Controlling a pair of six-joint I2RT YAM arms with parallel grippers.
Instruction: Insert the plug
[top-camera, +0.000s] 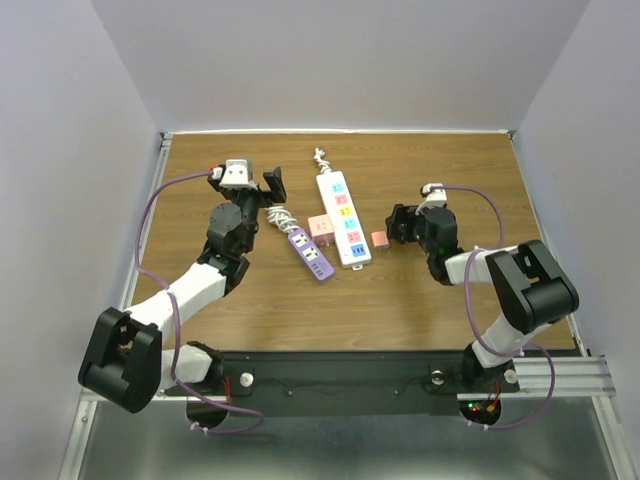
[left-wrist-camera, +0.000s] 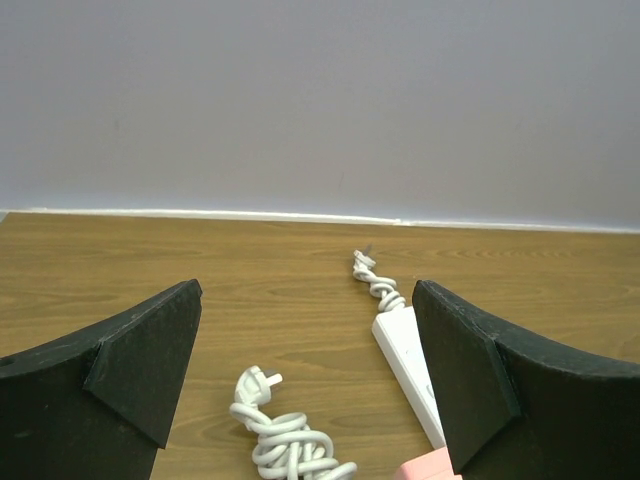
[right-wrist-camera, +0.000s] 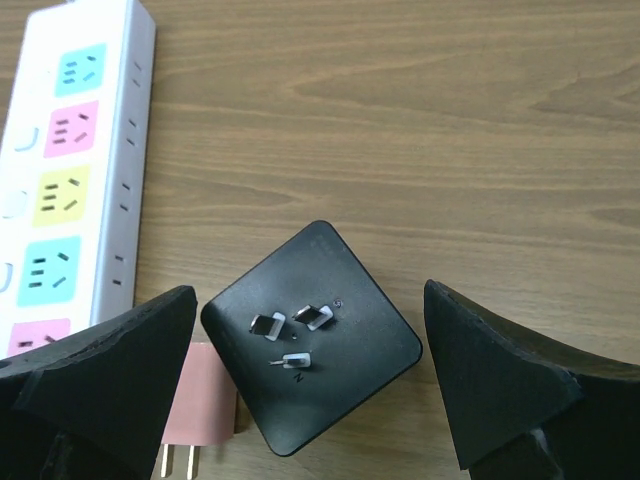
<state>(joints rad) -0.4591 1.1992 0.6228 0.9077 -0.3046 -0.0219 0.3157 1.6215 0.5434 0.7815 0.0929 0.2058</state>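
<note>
**Both pincers wide open, black plug lying loose under the right one**

The right pincer is held wide open and nothing is gripped by it. Between its fingers a black plug is seen lying on the wooden table, its three prongs turned upward. A pink plug is found just beside it at seven o'clock, partly hidden by one finger. The white power strip is laid out at ten o'clock. The left pincer is likewise spread wide and nothing is held. A coiled white cord is seen at six o'clock below it. In the top view a purple power strip lies toward five o'clock.
</note>
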